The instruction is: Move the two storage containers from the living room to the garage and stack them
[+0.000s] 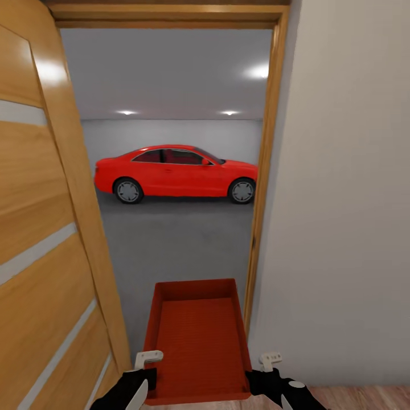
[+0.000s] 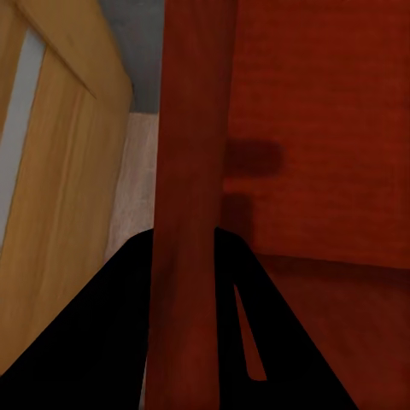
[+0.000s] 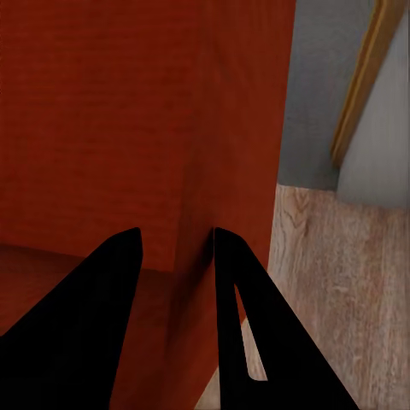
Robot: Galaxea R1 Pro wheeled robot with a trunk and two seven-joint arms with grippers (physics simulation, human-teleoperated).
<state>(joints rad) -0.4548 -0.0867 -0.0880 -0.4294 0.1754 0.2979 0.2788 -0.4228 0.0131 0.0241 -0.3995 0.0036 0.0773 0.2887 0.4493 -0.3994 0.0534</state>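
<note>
Robot at a doorway, carrying one orange-red open-topped bin (image 1: pixel 196 341) out in front w/ both arms. Left gripper (image 1: pixel 142 370) pinches the bin's left wall near its near corner; left wrist view shows that wall (image 2: pixel 192 171) running straight between the two dark fingers (image 2: pixel 102 342), so it's clamped on the wall. Right gripper (image 1: pixel 267 370) does the same on the right wall (image 3: pixel 231 128), one finger (image 3: pixel 85 325) inside, one outside. Bin looks level and empty.

Step in hand, by my read: drive through the doorway into the garage. To do it well, keep the bin centred in the gap, since the open wooden door (image 1: pixel 45 228) is just beside it on the left and the door frame (image 1: pixel 265 199) just beside it on the right. Keep both grips level & steady so the thin walls don't slip or twist. Go straight, slowly.

Surfaces: light wood plank floor (image 3: pixel 342 282) under the robot, seen beside the right gripper. Past the threshold, dark grey matte floor (image 1: pixel 176 245). Room ahead has pale grey walls, ceiling spotlights, and a red car (image 1: pixel 176 173) parked side-on at the far side, well apart from the doorway. Plain beige-grey wall (image 1: pixel 341 199) on the right, this side of the door
</note>
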